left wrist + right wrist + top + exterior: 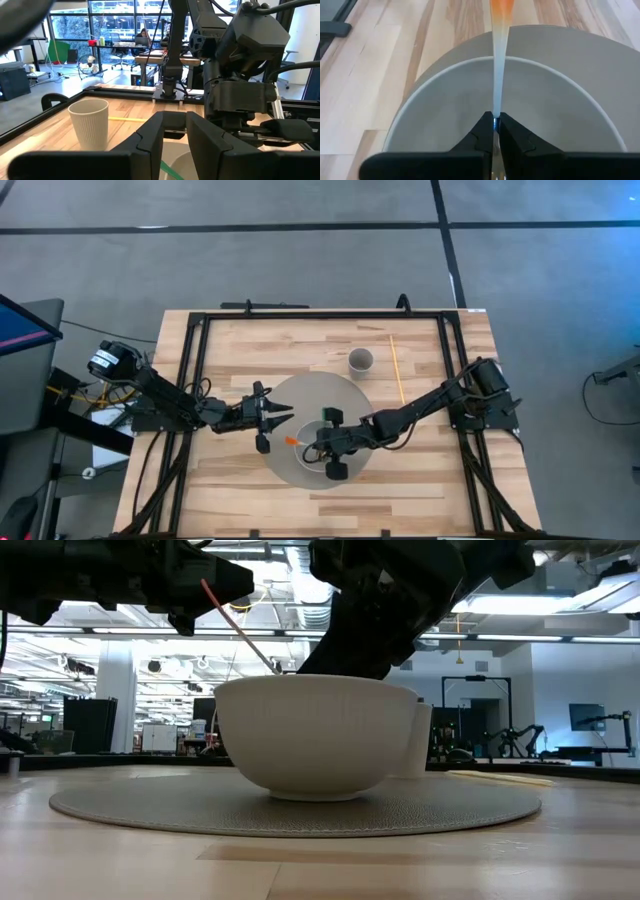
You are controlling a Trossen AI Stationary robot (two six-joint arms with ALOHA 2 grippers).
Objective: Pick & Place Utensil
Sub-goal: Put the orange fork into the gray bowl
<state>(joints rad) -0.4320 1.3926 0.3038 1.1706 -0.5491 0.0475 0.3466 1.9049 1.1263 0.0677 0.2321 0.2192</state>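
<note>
Right tool (496, 125) over the bowl (445, 100), clamping the utensil (499, 60).

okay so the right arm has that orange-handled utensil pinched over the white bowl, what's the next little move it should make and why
Probably lower a little, then open. The right end effector is shut on the utensil, held over the bowl, its handle slanting up past the rim in the low view. The bowl sits on the round mat. The left end effector waits beside the bowl.

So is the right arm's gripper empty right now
No, the right gripper is shut on the utensil's handle above the bowl.
</note>
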